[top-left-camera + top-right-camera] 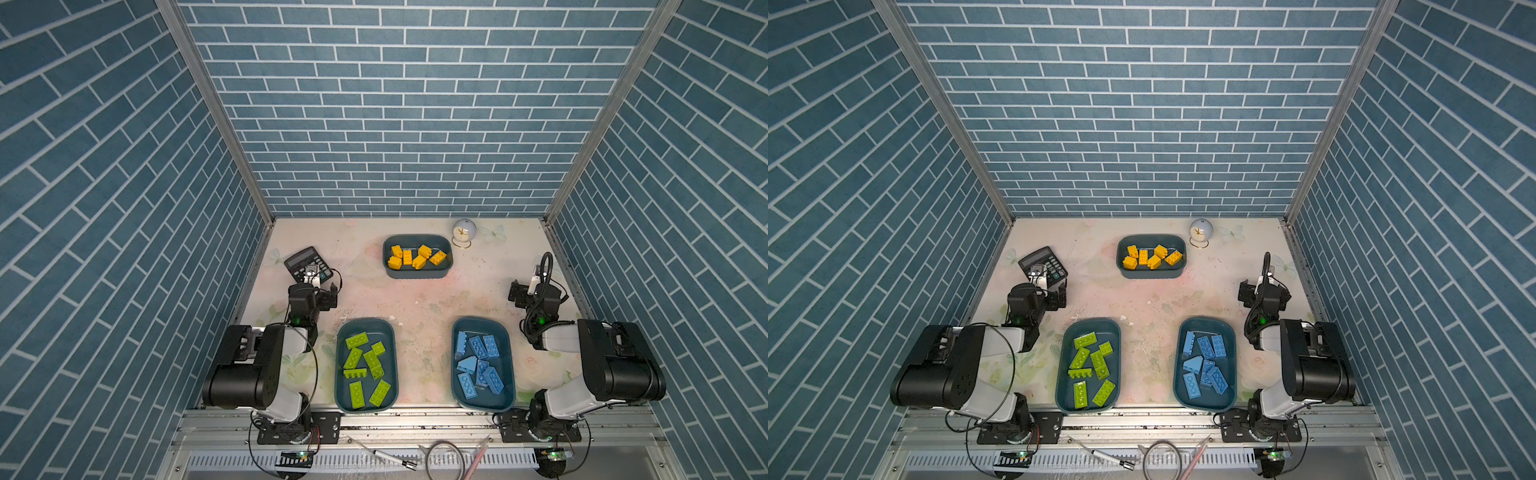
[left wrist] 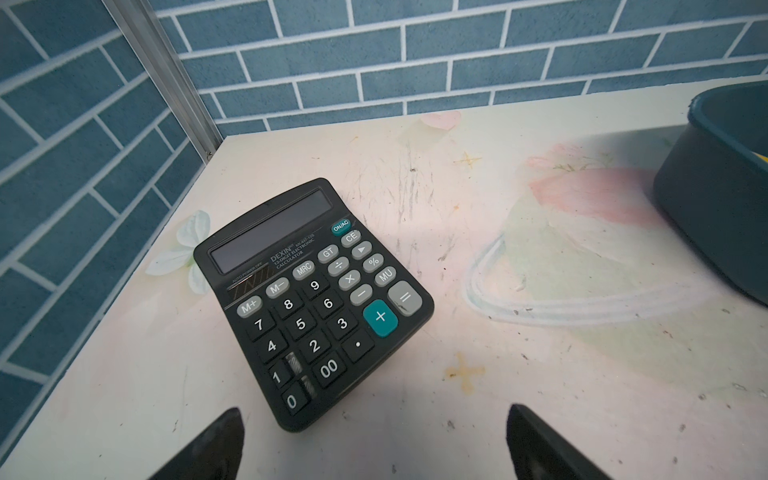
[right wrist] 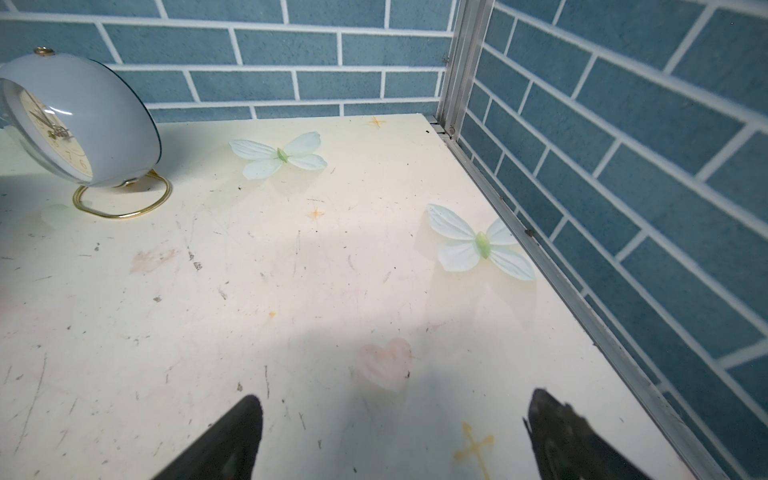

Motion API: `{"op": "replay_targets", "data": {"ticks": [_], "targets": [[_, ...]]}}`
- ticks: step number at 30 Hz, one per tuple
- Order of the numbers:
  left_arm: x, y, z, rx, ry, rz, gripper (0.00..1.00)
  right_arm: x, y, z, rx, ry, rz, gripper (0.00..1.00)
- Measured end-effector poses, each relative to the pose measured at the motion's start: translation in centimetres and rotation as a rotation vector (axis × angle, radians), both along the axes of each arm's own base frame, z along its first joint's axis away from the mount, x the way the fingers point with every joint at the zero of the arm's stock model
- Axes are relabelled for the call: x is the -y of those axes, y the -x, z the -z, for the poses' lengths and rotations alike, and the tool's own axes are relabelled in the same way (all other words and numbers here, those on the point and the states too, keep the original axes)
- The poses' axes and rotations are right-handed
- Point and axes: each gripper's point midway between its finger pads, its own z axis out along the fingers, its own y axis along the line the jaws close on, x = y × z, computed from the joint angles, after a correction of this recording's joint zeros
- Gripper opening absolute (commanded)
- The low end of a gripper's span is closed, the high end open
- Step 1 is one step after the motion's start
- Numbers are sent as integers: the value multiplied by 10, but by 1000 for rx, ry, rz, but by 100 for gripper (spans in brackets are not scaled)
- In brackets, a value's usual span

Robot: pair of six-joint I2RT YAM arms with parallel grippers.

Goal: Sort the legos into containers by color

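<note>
Teal, smooth-walled tubs (image 1: 376,329) hold studded plastic bricks (image 1: 356,340) — left gripper (image 2: 375,410) and right gripper (image 3: 395,396) both splayed, empty.

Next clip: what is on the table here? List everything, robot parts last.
containers: three, dark teal; two side by side at the front, one at back centre.
green legos: eight, lime, in the front-left container.
blue legos: about seven, light blue, in the front-right container.
yellow legos: six, yellow-orange, in the back container.
calculator: one, black, back left on the table.
clock: one, pale grey, gold stand, back right.
left gripper: open, empty, by the calculator.
right gripper: open, empty, over bare table at right.
</note>
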Motion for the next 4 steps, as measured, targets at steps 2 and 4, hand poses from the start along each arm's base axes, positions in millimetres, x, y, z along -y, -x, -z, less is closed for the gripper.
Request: {"op": "replay_targets", "data": {"ticks": [2,4], "targets": [[0,0,0,2,0,0,100,0,0,0,-1,0,-1,99],[0,-1,-2,10,1,0,100,0,0,1,-3,-1,-2,99]]}}
